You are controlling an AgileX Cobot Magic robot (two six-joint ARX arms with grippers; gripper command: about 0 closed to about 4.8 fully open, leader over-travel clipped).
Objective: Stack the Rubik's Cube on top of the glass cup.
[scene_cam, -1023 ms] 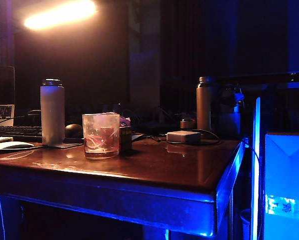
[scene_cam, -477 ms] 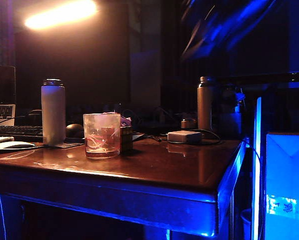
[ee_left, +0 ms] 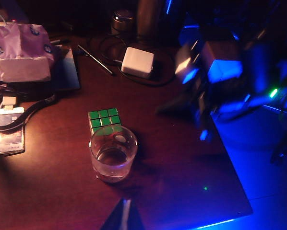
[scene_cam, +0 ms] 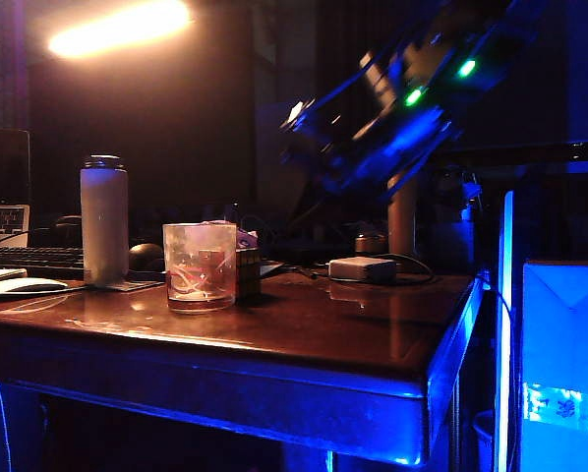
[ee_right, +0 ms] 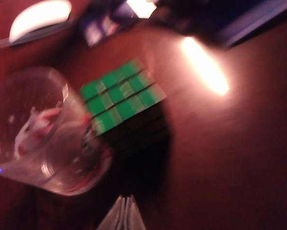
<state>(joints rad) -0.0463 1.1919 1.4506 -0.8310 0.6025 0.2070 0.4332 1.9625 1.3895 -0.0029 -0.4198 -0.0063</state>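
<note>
My right gripper (ee_right: 124, 211) is pinched shut with nothing in it, hanging above the small green-topped Rubik's Cube (ee_right: 123, 97), which sits on the dark wooden table (scene_cam: 353, 334) right up against the short clear glass cup (ee_right: 35, 132). The left gripper (ee_left: 124, 216) hovers high over the same pair; its tips look closed, though I can't tell for sure. My worry: cube and cup are touching, so if a finger goes down on that side, it'll probably clip the rim and tip the cup.
</note>
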